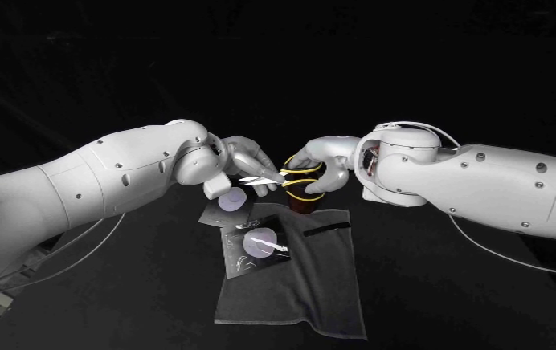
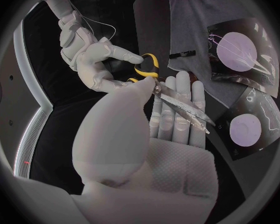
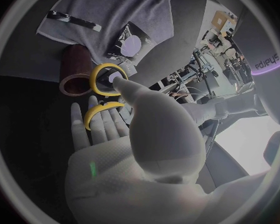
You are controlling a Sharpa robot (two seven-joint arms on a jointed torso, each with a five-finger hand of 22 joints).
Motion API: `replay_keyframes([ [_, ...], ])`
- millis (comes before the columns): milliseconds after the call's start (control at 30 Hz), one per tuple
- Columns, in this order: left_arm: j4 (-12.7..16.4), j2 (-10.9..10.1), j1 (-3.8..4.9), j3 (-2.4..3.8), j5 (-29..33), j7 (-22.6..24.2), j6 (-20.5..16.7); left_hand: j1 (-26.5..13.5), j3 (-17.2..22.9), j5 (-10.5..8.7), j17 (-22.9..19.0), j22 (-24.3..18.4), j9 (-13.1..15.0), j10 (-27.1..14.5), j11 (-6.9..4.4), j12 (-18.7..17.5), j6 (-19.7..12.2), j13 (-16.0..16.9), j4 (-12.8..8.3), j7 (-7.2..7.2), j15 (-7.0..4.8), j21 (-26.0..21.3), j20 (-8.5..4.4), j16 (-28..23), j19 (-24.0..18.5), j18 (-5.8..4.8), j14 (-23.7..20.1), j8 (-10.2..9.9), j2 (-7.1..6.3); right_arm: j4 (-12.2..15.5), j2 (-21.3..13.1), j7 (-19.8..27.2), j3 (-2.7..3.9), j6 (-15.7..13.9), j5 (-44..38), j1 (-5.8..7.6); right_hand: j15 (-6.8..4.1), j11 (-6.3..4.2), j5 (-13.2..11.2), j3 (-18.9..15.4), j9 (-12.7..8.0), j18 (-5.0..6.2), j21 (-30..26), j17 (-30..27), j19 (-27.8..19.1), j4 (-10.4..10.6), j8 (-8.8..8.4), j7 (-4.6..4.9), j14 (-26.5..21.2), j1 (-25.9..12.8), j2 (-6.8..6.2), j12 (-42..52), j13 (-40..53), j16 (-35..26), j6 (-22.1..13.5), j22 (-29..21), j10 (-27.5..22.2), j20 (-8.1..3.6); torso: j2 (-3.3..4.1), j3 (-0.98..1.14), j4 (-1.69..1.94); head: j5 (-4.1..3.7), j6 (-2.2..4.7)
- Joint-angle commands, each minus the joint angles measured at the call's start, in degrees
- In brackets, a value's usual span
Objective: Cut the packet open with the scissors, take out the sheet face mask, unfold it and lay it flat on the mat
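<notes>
The right hand (image 1: 319, 167) grips the scissors (image 1: 275, 177) by a handle loop while the left hand (image 1: 241, 161) pinches the blades, probably to settle a cutting grip, above the packet (image 1: 259, 244) on the mat (image 1: 307, 302).

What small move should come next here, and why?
Probably the right hand should slip its fingers into the free loop of the scissors. Its thumb is through one yellow loop, while the other loop is already around its fingers. The left hand lies under the blades and can steady them meanwhile.
</notes>
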Motion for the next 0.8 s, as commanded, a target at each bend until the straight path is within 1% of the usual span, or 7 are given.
replay_keyframes([
  [33,-0.48,-0.28,-0.42,-0.48,-0.98,-3.13,0.24,-0.17,9.56,0.16,0.04,0.08,-0.07,1.47,-1.23,0.20,0.43,-0.01,-9.24,-0.12,0.01,0.31,-0.01,-0.31,-0.39,0.80,0.27,-0.21,0.48,-0.27,-0.37,-2.63,0.57,2.16,6.53,0.90,0.96,-1.39,0.83,-0.18,-0.15,-0.73,0.34,-0.47,-0.53,0.31,-0.19,0.22,-6.80,-1.71,-0.77,-0.13,-0.21,-0.48,-5.53,0.14,-3.28,-0.01,0.04,0.05,-0.05,0.08,0.04],
  [300,-0.77,-0.33,-0.41,-0.54,-0.75,-3.48,0.47,-0.38,9.79,0.16,0.10,0.14,0.02,1.54,-1.25,0.20,0.46,-0.01,-9.38,-0.14,0.00,0.42,0.02,-0.34,-0.45,0.82,0.35,-0.22,0.48,-0.17,-0.28,-3.93,0.66,7.82,7.72,1.38,1.04,-2.11,1.23,-2.51,0.05,-0.70,0.87,-0.51,-0.04,1.48,0.08,-0.53,-11.29,-2.39,-1.13,-0.12,-0.24,-0.46,-5.17,0.32,-5.13,-0.05,0.06,0.06,-0.04,0.10,0.03],
  [433,-0.82,-0.36,-0.41,-0.56,-0.64,-3.65,0.54,-0.42,9.84,0.16,0.12,0.15,0.04,1.55,-1.25,0.20,0.47,-0.01,-9.42,-0.14,-0.01,0.44,0.02,-0.35,-0.46,0.83,0.37,-0.22,0.47,-0.34,-0.36,-0.94,0.68,3.76,8.78,1.44,0.63,-0.18,1.72,-2.30,1.05,0.40,2.23,0.77,3.71,0.95,1.63,1.19,-1.01,-1.08,-0.61,0.53,0.21,1.56,0.82,0.85,2.18,-0.09,0.05,0.05,-0.01,0.08,0.05],
  [500,-0.85,-0.37,-0.41,-0.56,-0.60,-3.75,0.58,-0.46,9.89,0.16,0.13,0.17,0.06,1.56,-1.26,0.20,0.47,-0.01,-9.46,-0.14,-0.01,0.46,0.02,-0.36,-0.47,0.84,0.38,-0.22,0.46,-0.40,-0.38,0.55,0.68,1.82,9.31,1.45,-1.35,0.71,1.56,-0.91,1.28,-0.28,1.24,1.09,-0.19,0.00,1.99,1.90,2.83,-0.49,-0.37,0.45,0.25,1.97,2.13,0.22,4.62,0.05,0.05,0.02,-0.03,0.08,0.08],
  [600,-0.88,-0.36,-0.41,-0.58,-0.55,-3.89,0.67,-0.46,9.89,0.16,0.13,0.17,0.06,1.56,-1.26,0.20,0.47,-0.01,-9.46,-0.14,-0.01,0.46,0.02,-0.36,-0.47,0.84,0.38,-0.22,0.46,-0.47,-0.33,1.58,0.69,0.79,9.73,1.47,-0.30,2.39,1.73,0.34,1.12,-2.32,-0.53,0.60,-8.43,-0.11,1.62,3.68,0.90,-1.45,-0.51,0.43,0.29,0.76,0.69,-0.69,6.01,0.14,0.03,0.04,-0.05,0.11,0.04],
  [700,-0.88,-0.39,-0.41,-0.59,-0.50,-4.02,0.74,-0.46,9.89,0.16,0.13,0.17,0.06,1.56,-1.26,0.20,0.47,-0.01,-9.46,-0.14,-0.01,0.46,0.02,-0.36,-0.47,0.84,0.38,-0.22,0.46,-0.50,-0.25,1.58,0.69,0.74,9.61,1.47,1.32,4.10,2.05,1.66,0.78,-2.32,-1.26,0.65,-14.72,0.17,0.95,5.62,1.90,-2.33,-0.52,0.64,0.44,0.60,-2.08,-1.20,8.78,0.21,0.06,0.05,0.00,0.09,-0.01],
  [800,-0.87,-0.43,-0.41,-0.60,-0.43,-4.11,0.81,-0.56,10.02,0.16,0.16,0.20,0.11,1.60,-1.27,0.20,0.49,-0.01,-9.56,-0.15,-0.03,0.51,0.03,-0.38,-0.50,0.86,0.42,-0.23,0.45,-0.57,-0.24,1.25,0.69,0.94,9.04,1.48,0.62,3.50,2.18,1.93,0.62,-2.60,-1.22,0.22,-15.75,0.30,0.59,5.02,-1.06,-2.76,-1.03,0.41,0.28,-0.03,-3.42,-1.20,7.67,0.41,0.07,0.03,0.01,0.07,0.05],
])
